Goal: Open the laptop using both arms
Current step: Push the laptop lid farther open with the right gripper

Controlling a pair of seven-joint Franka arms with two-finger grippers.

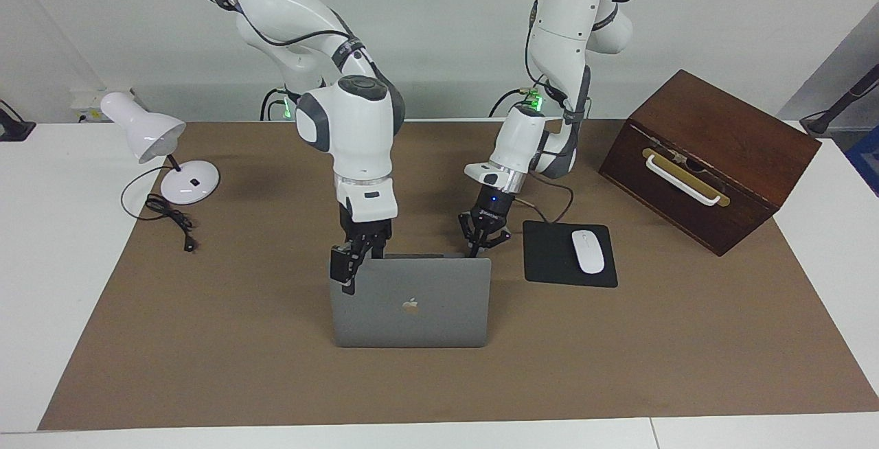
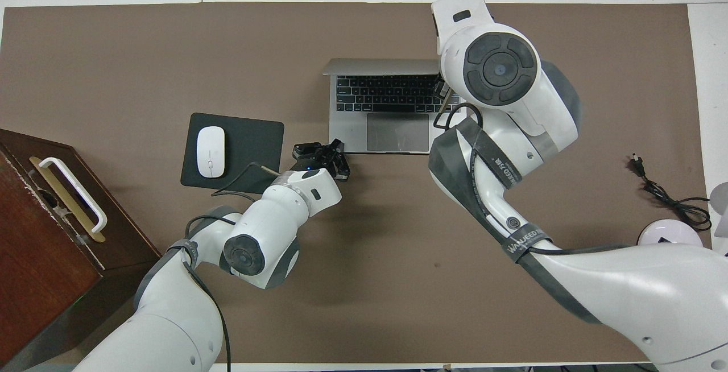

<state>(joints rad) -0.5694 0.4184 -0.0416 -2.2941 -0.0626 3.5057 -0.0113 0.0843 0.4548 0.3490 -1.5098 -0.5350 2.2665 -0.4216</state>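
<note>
Laptop [image 1: 411,301] stands mid-mat, lid raised roughly upright, keyboard exposed in the overhead view; opening is judged largely done, only release left. Right gripper [image 1: 345,267] is set at the lid's upper corner, at 10 o'clock from the logo, fingers spread wide. Left gripper [image 1: 481,237] is closed, empty, pressed at the base's corner near the mouse pad [image 1: 549,257].

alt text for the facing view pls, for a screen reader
An open silver laptop stands mid-table, lid back to the camera. The right gripper is at the lid's top corner; the left gripper, shut, presses the base's corner beside a mouse pad.
</note>
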